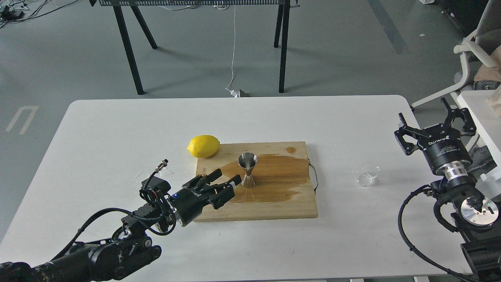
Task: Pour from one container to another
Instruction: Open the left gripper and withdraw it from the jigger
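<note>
The steel hourglass jigger stands upright on the wet wooden cutting board. My left gripper is open just to the jigger's left, its fingertips a short gap away and holding nothing. The clear glass cup sits on the white table to the right of the board. My right gripper is open at the table's right edge, above and to the right of the cup, with nothing between its fingers.
A yellow lemon rests at the board's far left corner. A dark wet stain covers the board's middle. A metal handle sticks out of the board's right side. Water drops lie on the table left of the board.
</note>
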`<move>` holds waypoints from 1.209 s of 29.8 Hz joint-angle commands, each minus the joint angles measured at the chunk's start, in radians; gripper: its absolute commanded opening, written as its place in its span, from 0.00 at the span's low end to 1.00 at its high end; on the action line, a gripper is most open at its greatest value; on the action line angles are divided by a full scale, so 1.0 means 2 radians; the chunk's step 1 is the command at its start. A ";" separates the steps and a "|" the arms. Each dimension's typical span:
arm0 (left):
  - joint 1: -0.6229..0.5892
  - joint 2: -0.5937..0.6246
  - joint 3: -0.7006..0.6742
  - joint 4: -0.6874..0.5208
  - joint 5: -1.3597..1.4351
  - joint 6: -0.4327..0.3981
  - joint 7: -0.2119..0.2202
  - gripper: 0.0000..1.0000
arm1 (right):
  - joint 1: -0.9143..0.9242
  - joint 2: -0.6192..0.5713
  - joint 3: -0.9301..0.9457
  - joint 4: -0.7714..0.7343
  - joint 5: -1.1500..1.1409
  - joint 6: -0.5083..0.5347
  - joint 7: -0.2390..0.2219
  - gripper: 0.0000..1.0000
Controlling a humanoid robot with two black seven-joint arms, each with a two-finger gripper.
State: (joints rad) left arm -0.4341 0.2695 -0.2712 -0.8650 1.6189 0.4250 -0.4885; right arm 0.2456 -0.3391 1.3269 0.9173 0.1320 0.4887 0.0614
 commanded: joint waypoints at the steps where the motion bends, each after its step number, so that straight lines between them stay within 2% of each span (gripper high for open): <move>1: 0.018 0.031 -0.015 -0.026 -0.001 0.000 0.000 0.87 | -0.003 -0.001 0.002 0.001 0.001 0.000 0.000 0.99; 4: 0.044 0.065 -0.043 -0.062 -0.009 -0.003 0.000 0.87 | -0.007 -0.002 0.002 0.002 0.001 0.000 -0.002 0.99; 6: 0.060 0.085 -0.058 -0.090 -0.032 -0.007 0.000 0.87 | -0.010 -0.004 -0.002 0.003 0.000 0.000 -0.011 0.99; 7: 0.066 0.097 -0.061 -0.105 -0.048 -0.012 0.000 0.87 | -0.014 -0.006 -0.005 0.008 -0.002 0.000 -0.020 0.99; 10: 0.067 0.132 -0.065 -0.145 -0.108 -0.048 0.000 0.87 | -0.025 -0.031 -0.020 0.050 0.001 0.000 -0.071 0.99; 12: 0.065 0.149 -0.071 -0.169 -0.163 -0.090 0.000 0.87 | -0.029 -0.038 -0.019 0.060 0.002 0.000 -0.090 0.99; 16: 0.062 0.152 -0.118 -0.173 -0.242 -0.190 0.000 0.88 | -0.046 -0.043 -0.019 0.059 0.028 0.000 -0.100 0.99; 19: 0.063 0.145 -0.163 -0.173 -0.279 -0.271 0.000 0.88 | -0.061 -0.044 -0.020 0.062 0.063 0.000 -0.117 0.99; 25: 0.064 0.117 -0.249 -0.170 -0.400 -0.450 0.000 0.88 | -0.091 -0.044 -0.021 0.067 0.111 0.000 -0.120 0.99; 31: 0.063 0.115 -0.263 -0.154 -0.545 -0.457 0.000 0.89 | -0.101 -0.026 -0.028 0.067 0.138 0.000 -0.120 0.99; 36: 0.062 0.113 -0.264 -0.130 -0.600 -0.457 0.000 0.90 | -0.101 0.005 -0.030 0.079 0.137 -0.088 -0.127 0.99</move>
State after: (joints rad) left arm -0.3096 0.4980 -0.8002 -1.1532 0.4583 -0.4886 -0.4887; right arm 0.0444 -0.3602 1.2686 1.0567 0.4074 0.4012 -0.1828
